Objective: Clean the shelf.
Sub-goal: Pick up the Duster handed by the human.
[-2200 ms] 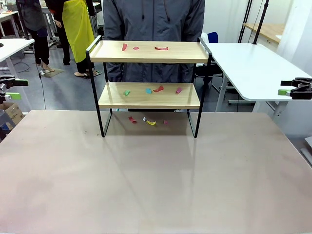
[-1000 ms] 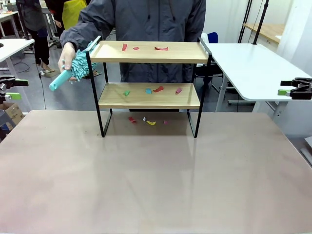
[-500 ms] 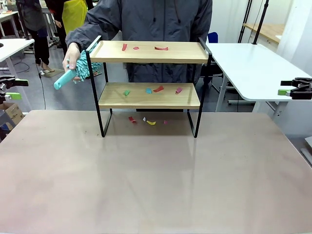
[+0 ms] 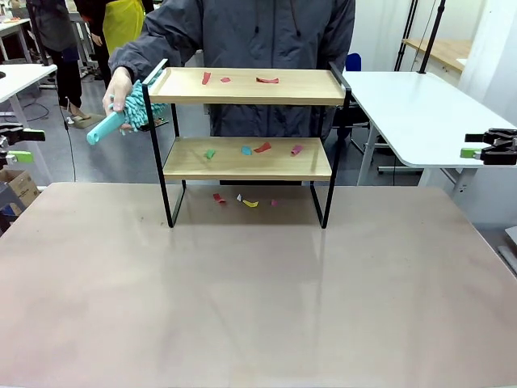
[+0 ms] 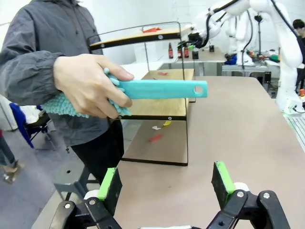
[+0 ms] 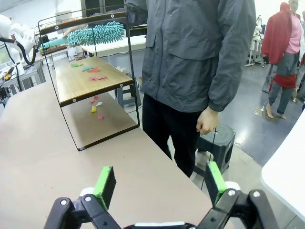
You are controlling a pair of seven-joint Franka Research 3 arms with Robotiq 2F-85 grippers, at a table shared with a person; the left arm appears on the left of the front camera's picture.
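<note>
The shelf point(image 4: 242, 167) stands at the far middle of the table, also in the left wrist view point(image 5: 164, 109) and the right wrist view point(image 6: 90, 82). Coloured paper scraps lie on its top board point(image 4: 267, 80), its lower board point(image 4: 262, 148) and the table beneath point(image 4: 250, 203). A person's hand point(image 4: 119, 87) holds a teal duster point(image 4: 121, 115) at the shelf's left end, handle point(image 5: 162, 89) pointing away from the shelf. My left gripper point(image 4: 23, 145) point(image 5: 165, 181) hangs open off the table's left side. My right gripper point(image 4: 477, 144) point(image 6: 159, 180) hangs open off the right side. Both hold nothing.
The person point(image 4: 258, 32) stands right behind the shelf, the other hand point(image 6: 208, 121) hanging down. The beige table point(image 4: 258, 291) is bare in front of the shelf. A white table point(image 4: 420, 113) stands at the right, a stool point(image 6: 214, 140) by the person, more people at the far left.
The person brought the teal duster in from the left and now holds it at the shelf's left rail, a little higher and closer than a second ago. The left gripper has just started to move up; the right has not moved.
</note>
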